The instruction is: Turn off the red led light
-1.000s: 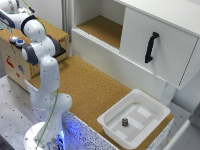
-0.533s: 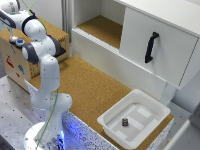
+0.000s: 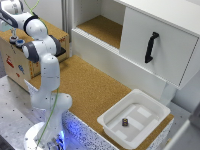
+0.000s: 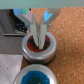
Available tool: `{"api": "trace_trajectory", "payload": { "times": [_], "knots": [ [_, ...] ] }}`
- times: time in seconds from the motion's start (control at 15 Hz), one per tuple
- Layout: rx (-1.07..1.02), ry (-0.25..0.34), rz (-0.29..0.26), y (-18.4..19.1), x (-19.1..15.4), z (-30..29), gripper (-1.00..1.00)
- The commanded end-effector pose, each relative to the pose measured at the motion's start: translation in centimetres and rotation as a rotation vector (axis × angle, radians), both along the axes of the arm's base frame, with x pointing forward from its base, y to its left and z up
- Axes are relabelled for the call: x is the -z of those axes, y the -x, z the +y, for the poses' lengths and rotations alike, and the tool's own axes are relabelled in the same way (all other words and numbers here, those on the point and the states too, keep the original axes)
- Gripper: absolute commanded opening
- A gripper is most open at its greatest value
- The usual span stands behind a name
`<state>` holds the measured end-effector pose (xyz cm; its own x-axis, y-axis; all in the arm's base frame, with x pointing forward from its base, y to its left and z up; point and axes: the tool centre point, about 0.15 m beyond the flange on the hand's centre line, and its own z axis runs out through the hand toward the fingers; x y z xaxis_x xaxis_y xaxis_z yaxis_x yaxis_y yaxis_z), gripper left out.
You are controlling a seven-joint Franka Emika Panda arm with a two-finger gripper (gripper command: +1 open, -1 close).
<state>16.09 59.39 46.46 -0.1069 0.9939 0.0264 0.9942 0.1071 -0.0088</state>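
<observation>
Pressing down, tool (image 4: 40, 38) tips touching the red led light (image 4: 38, 48) centre.

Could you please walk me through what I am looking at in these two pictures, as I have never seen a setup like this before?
The white jointed machine is a robot arm bolted to a bench. One picture comes from a camera off the arm and shows the whole scene: a cork-topped counter, a white cabinet with a black handle, a white tray holding a small dark object, and a wooden box the arm reaches over. The other comes from a camera on the wrist, looking down past the end effector. Its two fingers sit close together, tips at the red led light, pressing rather than holding anything. A matching blue light lies beside it.
</observation>
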Motion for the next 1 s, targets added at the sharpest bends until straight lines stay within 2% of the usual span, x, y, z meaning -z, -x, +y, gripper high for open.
{"api": "trace_trajectory", "payload": {
  "times": [0.0,0.2,0.53,0.93],
  "knots": [
    [0.100,0.156,0.039,-2.6,-8.0,1.3,1.00],
    [0.144,0.182,0.011,-3.5,-9.6,-0.7,1.00],
    [0.158,0.171,0.020,-3.9,-8.9,-1.0,1.00],
    [0.243,0.092,0.045,-4.7,-8.4,-2.9,1.00]
  ]
}}
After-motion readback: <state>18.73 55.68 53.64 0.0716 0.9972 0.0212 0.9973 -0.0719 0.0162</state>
